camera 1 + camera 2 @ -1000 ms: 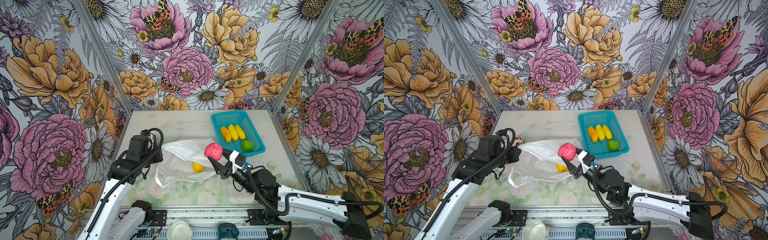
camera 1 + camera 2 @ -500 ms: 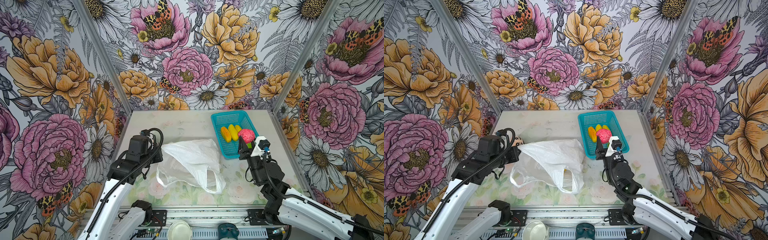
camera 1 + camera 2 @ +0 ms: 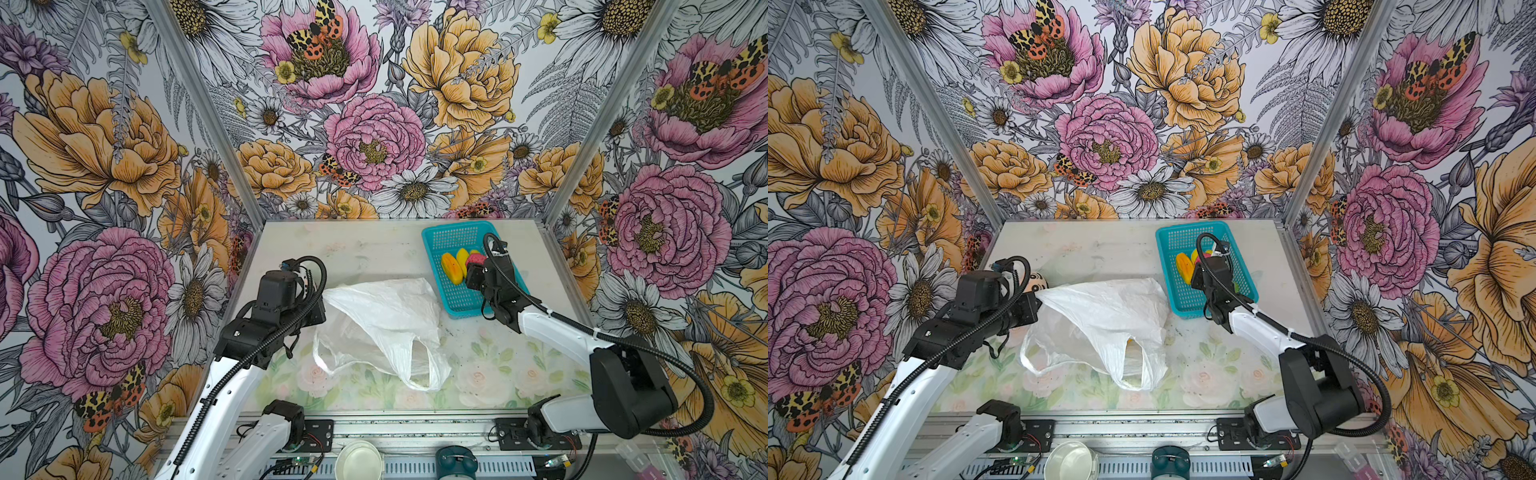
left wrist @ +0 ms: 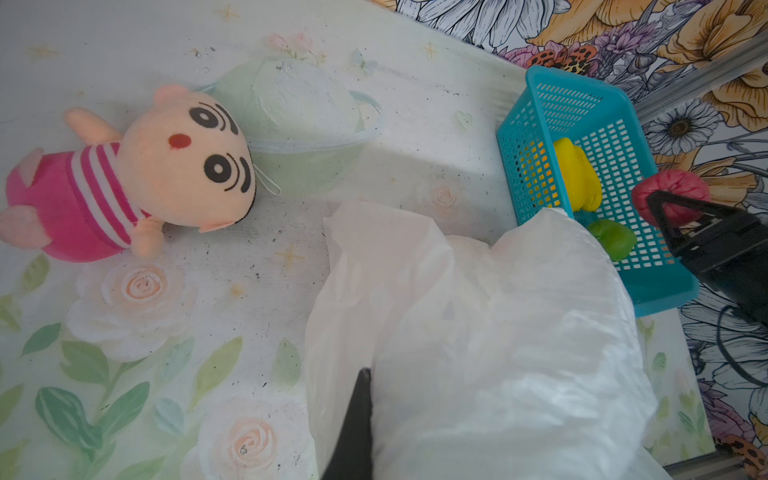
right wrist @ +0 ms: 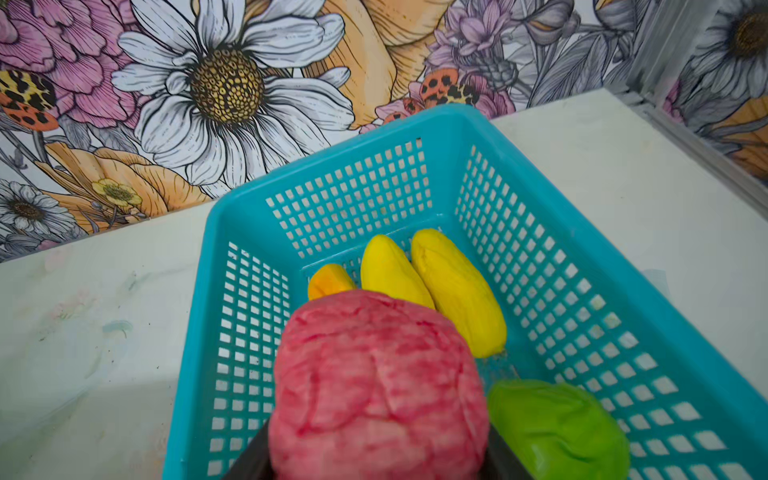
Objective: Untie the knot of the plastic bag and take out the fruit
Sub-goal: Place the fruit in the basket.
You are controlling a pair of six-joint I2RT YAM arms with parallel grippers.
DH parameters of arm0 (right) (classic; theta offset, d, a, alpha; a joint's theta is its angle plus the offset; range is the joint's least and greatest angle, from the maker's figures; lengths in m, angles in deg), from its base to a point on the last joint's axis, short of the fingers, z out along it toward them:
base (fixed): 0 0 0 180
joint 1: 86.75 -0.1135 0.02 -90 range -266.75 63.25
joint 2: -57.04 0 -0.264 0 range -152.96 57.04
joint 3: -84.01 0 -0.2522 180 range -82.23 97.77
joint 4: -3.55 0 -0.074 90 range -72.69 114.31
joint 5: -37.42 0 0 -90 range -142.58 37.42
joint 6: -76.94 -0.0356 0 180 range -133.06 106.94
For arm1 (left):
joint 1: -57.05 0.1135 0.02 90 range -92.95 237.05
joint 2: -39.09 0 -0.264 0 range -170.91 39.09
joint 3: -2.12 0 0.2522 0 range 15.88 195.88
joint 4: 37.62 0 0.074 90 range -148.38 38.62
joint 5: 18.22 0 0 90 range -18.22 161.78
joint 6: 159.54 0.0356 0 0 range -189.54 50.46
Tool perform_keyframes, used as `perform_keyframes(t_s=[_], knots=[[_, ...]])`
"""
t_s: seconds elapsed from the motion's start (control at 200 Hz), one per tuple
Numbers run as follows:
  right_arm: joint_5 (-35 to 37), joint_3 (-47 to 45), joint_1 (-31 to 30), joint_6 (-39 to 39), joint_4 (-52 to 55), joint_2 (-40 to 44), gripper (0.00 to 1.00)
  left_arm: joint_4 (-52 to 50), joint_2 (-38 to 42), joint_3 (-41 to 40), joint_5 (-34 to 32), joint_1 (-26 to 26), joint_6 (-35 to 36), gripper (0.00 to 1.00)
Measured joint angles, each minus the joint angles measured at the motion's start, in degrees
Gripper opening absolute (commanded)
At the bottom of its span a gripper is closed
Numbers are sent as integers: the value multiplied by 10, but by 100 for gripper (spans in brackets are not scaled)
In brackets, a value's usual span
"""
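Observation:
The white plastic bag (image 3: 382,316) (image 3: 1100,316) lies crumpled mid-table, its handle loops (image 3: 432,370) loose; the knot is out of view. My left gripper (image 3: 324,297) (image 4: 365,376) is shut on the bag's left edge. A speck of yellow (image 3: 1130,341) shows at the bag's mouth. My right gripper (image 3: 476,268) (image 5: 378,457) is shut on a red-pink fruit (image 5: 378,382) (image 4: 669,193), held just over the teal basket (image 3: 457,237) (image 5: 540,208). In the basket lie two yellow fruits (image 5: 457,291), an orange one (image 5: 330,280) and a green one (image 5: 557,428).
A pink-striped plush doll (image 4: 124,178) (image 3: 1038,282) lies behind my left gripper, near the left wall. The basket stands at the back right, close to the right wall. A white cup (image 3: 358,459) sits on the front rail.
My right gripper has carried the red-pink fruit from over the bag's mouth rightward and back to above the basket. The bag has slumped shut. The left arm has not moved.

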Motion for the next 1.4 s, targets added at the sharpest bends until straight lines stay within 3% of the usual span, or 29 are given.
perform_keyframes(t_s=[0.28, 0.42, 0.515, 0.735, 0.925, 1.171, 1.401], knots=[[-38, 32, 31, -39, 39, -102, 26, 0, -1, 0, 0, 0, 0, 0], [-43, 39, 44, -53, 40, -124, 32, 0, -1, 0, 0, 0, 0, 0], [-45, 40, 46, -62, 40, -126, 41, 0, -1, 0, 0, 0, 0, 0], [-45, 28, 48, -71, 30, -113, 71, 0, -2, 0, 0, 0, 0, 0], [-45, 0, 47, -78, 31, -44, 83, 0, -4, 0, 0, 1, 0, 0], [-23, -48, 35, -79, 29, 123, 85, 0, -9, 0, 0, 1, 0, 0], [7, -67, -42, -35, 31, 303, 70, -6, -20, 2, -26, -17, 1, 0]])
